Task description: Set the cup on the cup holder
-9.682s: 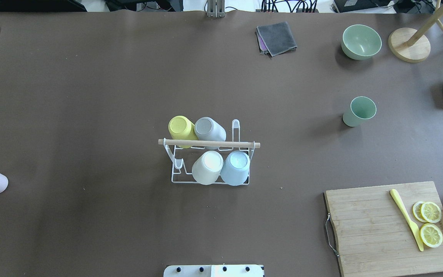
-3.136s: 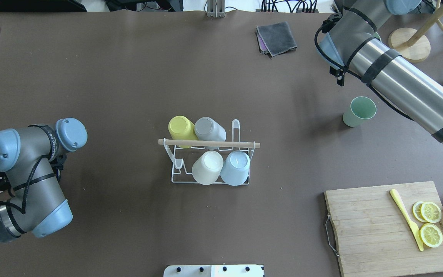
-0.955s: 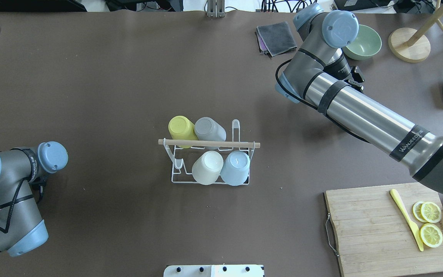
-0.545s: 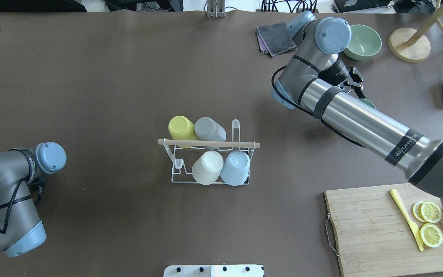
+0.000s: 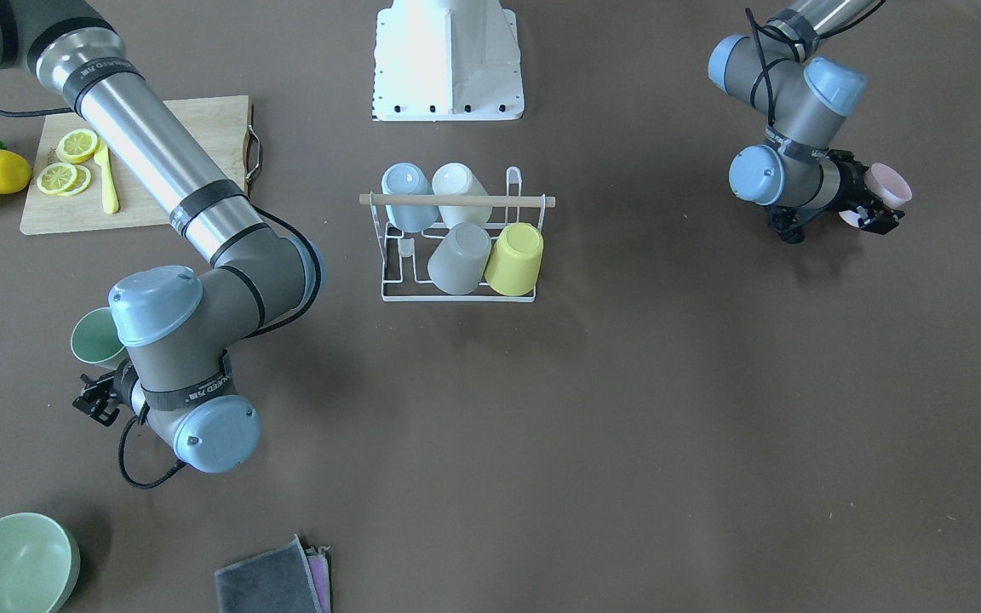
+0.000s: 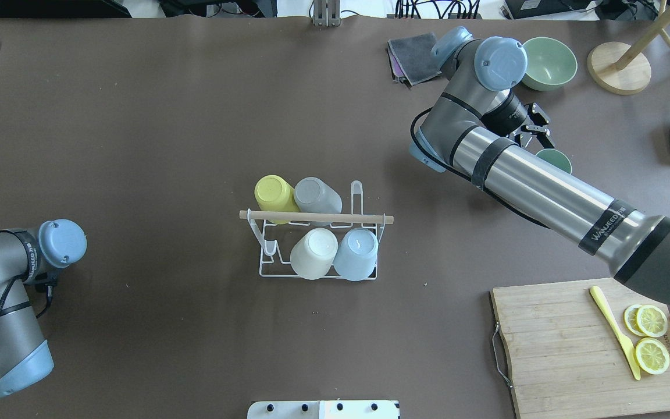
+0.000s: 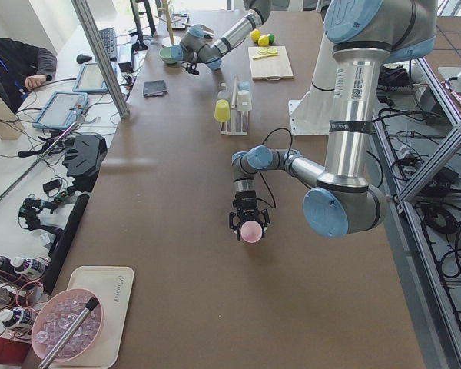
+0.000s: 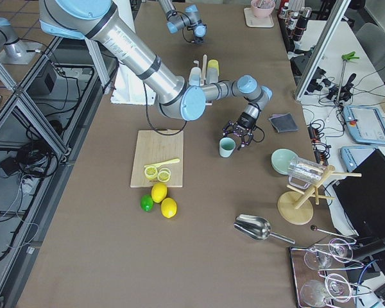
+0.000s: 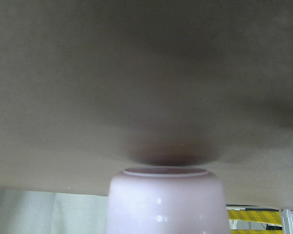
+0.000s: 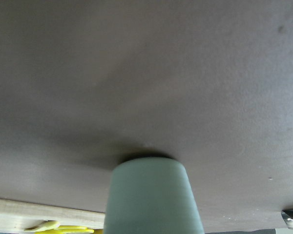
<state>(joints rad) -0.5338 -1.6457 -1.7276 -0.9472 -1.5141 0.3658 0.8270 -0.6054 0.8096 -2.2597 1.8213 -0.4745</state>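
The left gripper (image 7: 248,225) is starting to close around the pink cup (image 7: 250,234), well apart from the cup holder (image 6: 370,219) at table centre. The right gripper (image 6: 537,135), jaws spread, sits just beside the green cup (image 6: 557,158), which stands upright and is partly covered by the forearm. Four inverted cups (image 6: 313,253) occupy the holder. One free prong (image 6: 356,189) remains in each row. A green bowl (image 6: 547,63) and folded cloth (image 6: 416,57) lie near the right gripper.

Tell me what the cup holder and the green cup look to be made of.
Cup holder: thin bent wire, likely metal with a white coating; its rod looks like pale bare wood. Green cup: probably matte plastic, opaque, evenly sage-coloured, no glare.
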